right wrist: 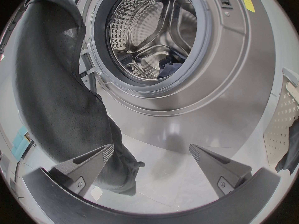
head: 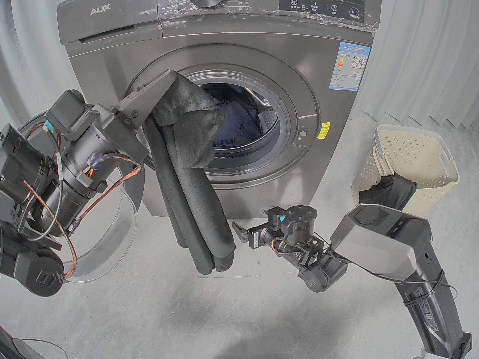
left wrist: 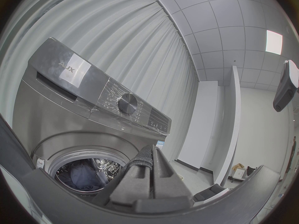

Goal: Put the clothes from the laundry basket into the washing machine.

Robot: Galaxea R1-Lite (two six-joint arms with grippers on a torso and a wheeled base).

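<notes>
Left gripper (head: 167,78) pinches the black garment (head: 192,175) between its fingers at the washing machine (head: 279,66) opening. Right gripper (head: 239,233), fingers spread, hangs low above the floor (head: 149,315).

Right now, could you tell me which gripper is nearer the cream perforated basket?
Right. The right gripper hangs low, left of the basket; the left gripper is farther left, at the washer opening.
</notes>
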